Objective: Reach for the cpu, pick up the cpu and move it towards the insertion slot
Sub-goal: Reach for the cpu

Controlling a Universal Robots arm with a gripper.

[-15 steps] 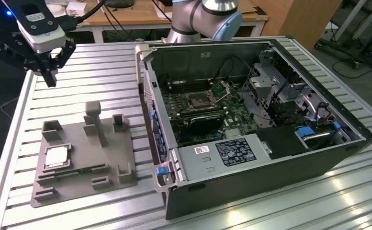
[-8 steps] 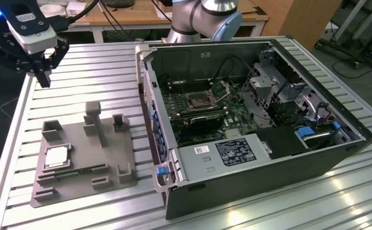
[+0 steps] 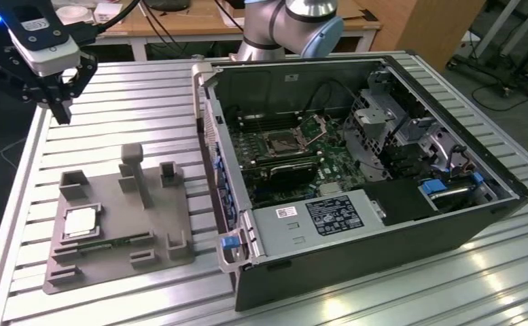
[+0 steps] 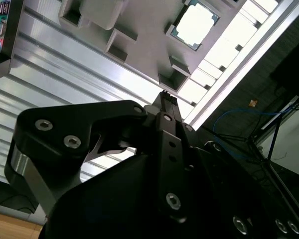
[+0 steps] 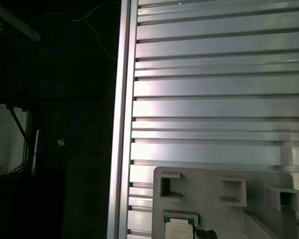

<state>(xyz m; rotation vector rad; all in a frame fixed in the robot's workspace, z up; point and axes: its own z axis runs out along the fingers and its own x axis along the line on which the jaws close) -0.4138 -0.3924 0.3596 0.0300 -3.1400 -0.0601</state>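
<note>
One empty tool [image 3: 62, 114], fingers pinched narrow, hovers well above the surface's [image 3: 136, 88] edge; reaching the cpu [image 3: 81, 222] likely calls for opening and descending.

1. Grey fixture plate [image 3: 119, 210] with upright blocks: you see it beyond the fingers [image 3: 62, 109], apart from them.
2. Slatted metal table [image 3: 136, 88]: under the fingers, not touched.
3. Open computer case [image 3: 382, 238]: well apart from the fingers, toward the exterior view's right.
4. Inside it you get a labelled grey power supply box [image 3: 331, 214] and a black card [image 3: 287, 175].
5. Blue latch [image 3: 229, 241] at the case's near corner.
6. Wooden desk [image 3: 191, 24] behind the table.
</note>
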